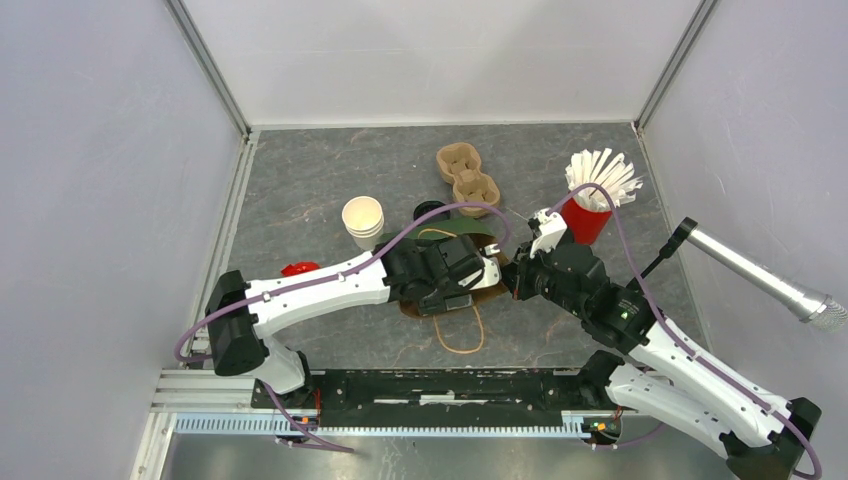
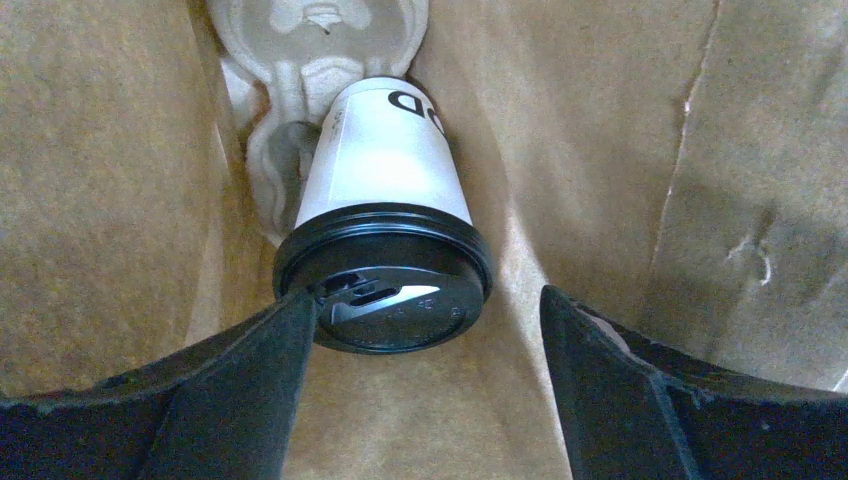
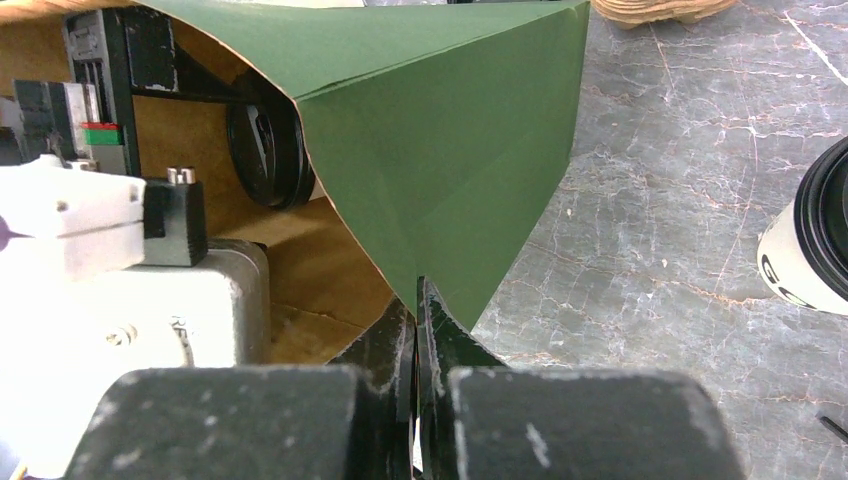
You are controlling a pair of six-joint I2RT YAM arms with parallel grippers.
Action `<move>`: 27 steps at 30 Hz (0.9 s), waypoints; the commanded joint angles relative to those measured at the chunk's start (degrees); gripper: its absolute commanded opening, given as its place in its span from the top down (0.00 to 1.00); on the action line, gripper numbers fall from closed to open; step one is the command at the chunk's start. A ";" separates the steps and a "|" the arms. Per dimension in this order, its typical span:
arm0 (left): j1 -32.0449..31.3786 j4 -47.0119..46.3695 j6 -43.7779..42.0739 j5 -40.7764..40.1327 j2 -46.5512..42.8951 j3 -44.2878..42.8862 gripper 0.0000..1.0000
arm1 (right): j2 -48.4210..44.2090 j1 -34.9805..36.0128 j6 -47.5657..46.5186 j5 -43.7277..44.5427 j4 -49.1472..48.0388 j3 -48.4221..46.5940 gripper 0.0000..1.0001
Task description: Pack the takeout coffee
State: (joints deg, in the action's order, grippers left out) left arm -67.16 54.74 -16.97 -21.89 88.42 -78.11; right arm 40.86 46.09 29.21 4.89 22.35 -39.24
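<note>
Writing: the takeout coffee cup (image 2: 385, 150) was white w/ bold dark print near its base. Only a "D" and part of another letter showed in the left wrist view, the rest curving out of sight. Its black lid (image 2: 390, 290) faced the camera at ctr frame.

The cup lay inside the paper bag (image 2: 600, 130), brown inside and green outside (image 3: 440, 130). Its base lay on a moulded pulp carrier (image 2: 290, 60) at the top of the frame, also in the bag. In the top view the bag stood upright at ctr of the grey table (image 1: 320, 180).

The left gripper (image 2: 428, 300) was in the bag mouth w/ jaws spread wide, clamping nothing. One finger (image 2: 250, 380) overlapped the lid rim at lower left, contact unclear; the other stood apart at lower right.

The right gripper (image 3: 417, 300) was closed, pinching the bag's green edge at btm ctr of its view.

A second lidded cup (image 3: 800, 260) sat at the right edge of the right wrist view, on the table outside the bag. Its print looked like a "G", cut off.

Elsewhere in the top view:
- a stack of plain white cups (image 1: 362, 220), left of ctr
- an empty pulp carrier (image 1: 465, 172), upper ctr
- a red cup (image 1: 585, 222) full of white straws (image 1: 603, 178), upper right
</note>
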 commanded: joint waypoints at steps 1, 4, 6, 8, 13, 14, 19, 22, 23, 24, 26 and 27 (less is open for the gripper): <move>-0.13 -0.77 -0.92 1.05 -1.73 0.50 0.09 | 0.15 0.40 0.08 -1.08 -2.42 -2.06 1.00; -0.08 -1.16 -1.20 1.69 -1.80 0.31 0.04 | 0.40 0.37 0.14 -1.15 -2.56 -2.06 1.00; -0.08 -1.02 -1.14 1.85 -1.77 0.22 0.02 | 0.39 0.34 0.04 -1.10 -2.57 -2.15 1.00; -0.13 -1.04 -1.09 1.85 -2.15 0.32 0.00 | 0.39 0.36 -0.03 -1.11 -2.64 -2.07 1.00; -0.08 -0.96 -1.13 1.52 -2.54 0.14 0.00 | 0.54 0.32 0.06 -1.28 -2.83 -2.07 1.00; -0.16 -0.96 -1.09 1.37 -2.47 -0.01 0.00 | 0.60 0.35 0.01 -1.36 -2.87 -2.06 1.00; -0.14 -0.69 -0.77 1.22 -2.07 -0.53 0.00 | 0.48 0.32 -0.02 -1.37 -2.83 -2.06 1.00; -0.08 -0.12 -0.61 1.24 -2.14 -0.86 0.00 | 0.39 0.33 0.02 -1.36 -2.87 -2.00 1.00; -0.09 0.09 -0.42 1.24 -2.19 -1.00 0.00 | 0.40 0.35 0.05 -1.37 -2.85 -1.98 1.00; -0.14 0.10 -0.34 1.17 -2.24 -1.08 0.00 | 0.41 0.35 0.03 -1.41 -2.90 -1.98 1.00; -0.17 0.07 -0.26 1.16 -2.39 -1.19 0.00 | 0.44 0.34 0.03 -1.48 -2.89 -2.00 1.00; -0.13 0.10 -0.17 1.15 -2.52 -1.27 0.00 | 0.48 0.32 0.01 -1.54 -2.95 -1.98 1.00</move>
State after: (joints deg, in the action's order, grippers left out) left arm -67.26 54.76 -16.99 -20.88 87.68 -78.02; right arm 41.36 46.09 29.21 4.51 21.50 -39.24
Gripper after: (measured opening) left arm 0.994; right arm 0.007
